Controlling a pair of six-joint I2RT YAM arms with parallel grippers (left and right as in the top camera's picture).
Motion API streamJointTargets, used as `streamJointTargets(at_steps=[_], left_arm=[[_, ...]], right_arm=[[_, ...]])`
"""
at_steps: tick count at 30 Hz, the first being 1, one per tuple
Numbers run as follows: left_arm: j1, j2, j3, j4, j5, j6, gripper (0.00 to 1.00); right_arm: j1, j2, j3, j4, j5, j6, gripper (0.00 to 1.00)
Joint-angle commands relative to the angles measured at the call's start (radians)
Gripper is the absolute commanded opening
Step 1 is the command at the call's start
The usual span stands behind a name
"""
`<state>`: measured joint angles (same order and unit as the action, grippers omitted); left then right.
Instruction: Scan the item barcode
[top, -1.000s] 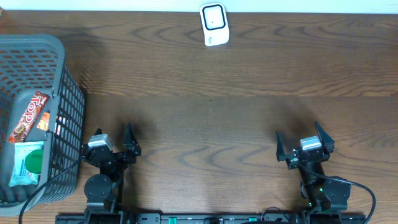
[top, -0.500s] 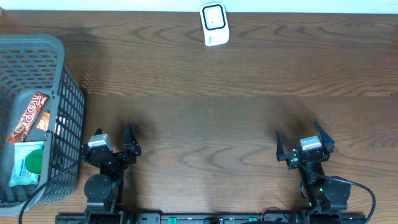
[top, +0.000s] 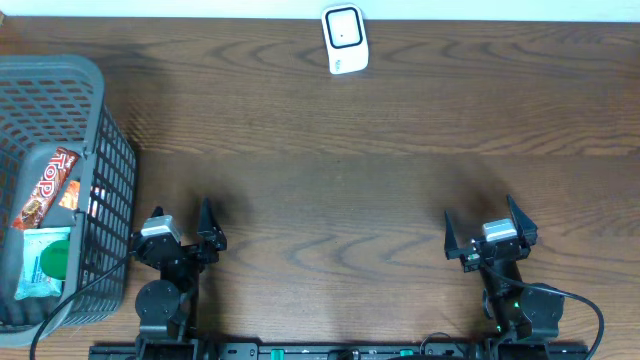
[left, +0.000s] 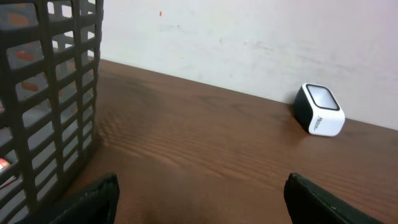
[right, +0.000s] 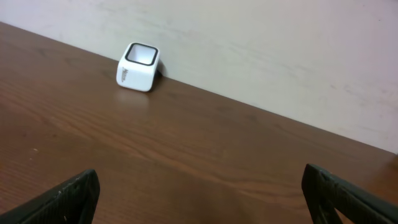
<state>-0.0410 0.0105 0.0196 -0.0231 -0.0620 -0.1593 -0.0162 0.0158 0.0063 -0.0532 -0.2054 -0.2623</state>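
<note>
- In basket (top: 112, 170) at bench's (top: 330, 200) left end: candy bar (top: 45, 188), long axis running away, tilted right.
- Just beside basket: left hand (top: 182, 222), open, empty.
- Well apart rightward: right hand (top: 483, 222), open, empty.
- At far edge, mid-bench: scanner (top: 345, 38).

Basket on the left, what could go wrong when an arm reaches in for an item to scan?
The basket wall stands between the open left pincer and the items, so the pincer may catch the rim.
The candy bar and green packet lie close together; both could get grabbed.
The scanner sits far across from the basket: a long carry.
</note>
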Motion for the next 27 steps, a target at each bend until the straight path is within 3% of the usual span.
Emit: streamJointTargets(at_steps=[1,9,19,27], left_arm=[[0.005,-0.005,-0.016,-0.044,-0.027,0.009,0.85],[0.005,0.064,0.013,-0.079,0.003,0.009,0.85],[0.005,0.205,0.182,-0.089,0.019,0.010,0.85],[0.005,0.214,0.242,-0.089,0.063,0.009,0.85]], right_arm=[[0.002,-0.002,0.000,-0.004,0.006,0.006,0.99],[0.002,-0.002,0.000,-0.005,0.005,0.007,0.99],[0.002,-0.002,0.000,-0.005,0.005,0.006,0.99],[0.002,-0.002,0.000,-0.005,0.005,0.006,0.99]])
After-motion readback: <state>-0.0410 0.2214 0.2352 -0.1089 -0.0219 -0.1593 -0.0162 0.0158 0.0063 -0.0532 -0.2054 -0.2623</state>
